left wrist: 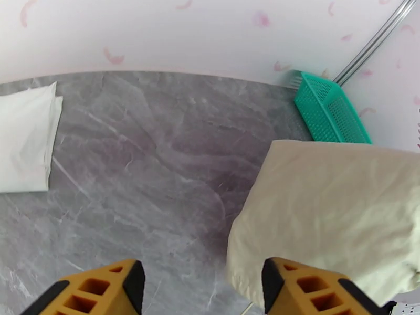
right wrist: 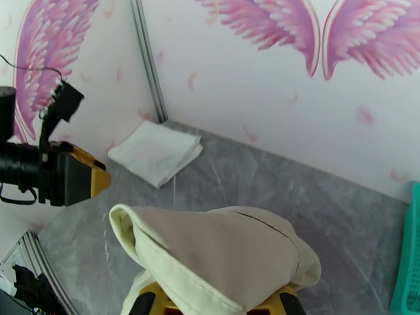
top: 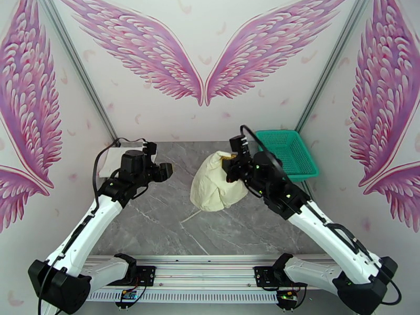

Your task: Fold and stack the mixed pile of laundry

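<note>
Farthest to the left of the left gripper, and beyond it by the wall, we see a folded white garment lying flat on the grey marble table. That gripper hovers over bare tabletop, its yellow fingers set well apart with nothing between them. Just to its right hangs the cream-beige garment, bunched into a rounded bundle whose lower part rests on the table, with a thin cord trailing out below it toward the near edge. The right gripper is closed tight on the bundle's upper right side, and the cloth drapes over and in front of its fingers. Beyond and to the right of this gripper, a teal mesh basket sits against the back corner, apart from the cloth.
</note>
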Action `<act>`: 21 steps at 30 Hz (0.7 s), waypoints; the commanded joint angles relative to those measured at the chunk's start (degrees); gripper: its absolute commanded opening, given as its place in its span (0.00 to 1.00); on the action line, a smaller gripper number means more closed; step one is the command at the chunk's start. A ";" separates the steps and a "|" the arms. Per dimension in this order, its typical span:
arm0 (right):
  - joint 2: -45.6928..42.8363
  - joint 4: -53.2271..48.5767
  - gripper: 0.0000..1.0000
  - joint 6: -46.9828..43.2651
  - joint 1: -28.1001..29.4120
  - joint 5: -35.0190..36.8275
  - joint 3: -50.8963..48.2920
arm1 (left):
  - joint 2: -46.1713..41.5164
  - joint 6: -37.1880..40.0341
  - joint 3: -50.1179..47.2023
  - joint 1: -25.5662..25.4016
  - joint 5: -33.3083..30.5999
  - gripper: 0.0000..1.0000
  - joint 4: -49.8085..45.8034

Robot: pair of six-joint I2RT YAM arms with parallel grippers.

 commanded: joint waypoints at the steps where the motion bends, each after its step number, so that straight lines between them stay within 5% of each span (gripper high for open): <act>1: 4.35 1.66 0.00 4.11 3.48 4.15 -6.05 | -2.83 -0.93 -4.28 0.62 -3.18 0.65 -5.23; 9: 16.52 16.96 0.06 13.31 10.96 1.78 -18.40 | -4.73 -4.54 -11.02 1.17 0.00 0.69 -4.72; 14: 14.31 12.54 0.49 14.77 14.46 3.22 -19.77 | -5.21 -7.45 -13.82 1.27 -0.06 0.69 -2.54; 21: -4.55 -7.45 0.86 14.06 13.50 10.44 -19.08 | -5.54 -4.61 -14.66 0.82 3.97 0.69 -0.26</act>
